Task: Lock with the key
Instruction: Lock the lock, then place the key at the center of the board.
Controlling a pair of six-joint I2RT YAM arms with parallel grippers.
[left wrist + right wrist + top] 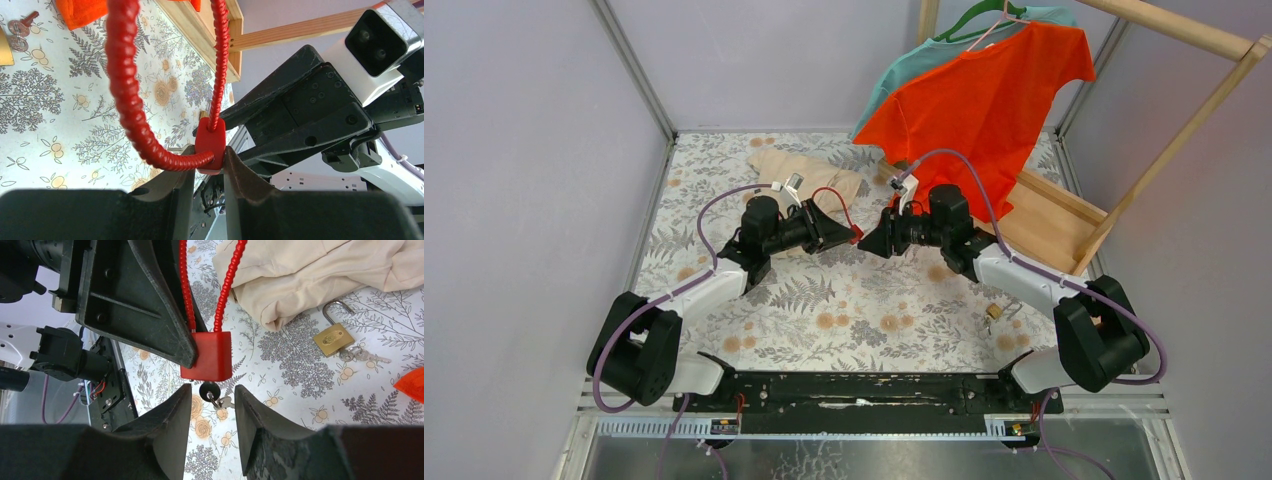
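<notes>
Fingers (167, 200) of the left gripper (209, 156) are closed narrowly on the body of the red cable lock (206, 356), which is held in the air above the flowered table (854, 320), between the two arms. Its ribbed cable (125, 90) is looped away from the body. A black-headed key (208, 390) is seen in the underside of the lock. The right gripper (212, 392) is spread on both sides of this key head; a small gap seems to be left on each side, though contact is hard to judge. A brass padlock (333, 339) and a beige cloth (320, 270) are lying on the table.

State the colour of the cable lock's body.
The lock is red, clearest in the right wrist view.
</notes>
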